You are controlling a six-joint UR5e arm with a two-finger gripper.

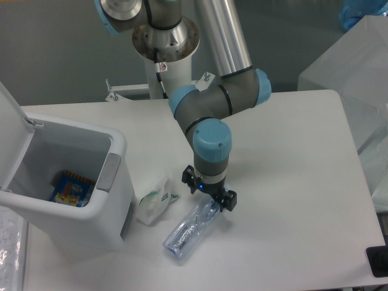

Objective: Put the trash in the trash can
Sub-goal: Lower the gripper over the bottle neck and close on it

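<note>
Hovering the gripper point(209, 193) right over the upper end of the crushed bottle point(191, 227), I'm seeing its fingers spread apart, one on each side of the plastic, not clamped. The bottle is lying on the table point(291, 182), with the crumpled wrapper point(154, 199) beside it, against the trash can point(66, 188), whose lid point(11, 130) is standing open.

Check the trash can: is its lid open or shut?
Open. The trash can has its lid swung up at the left, and a colourful packet shows on its floor.
</note>
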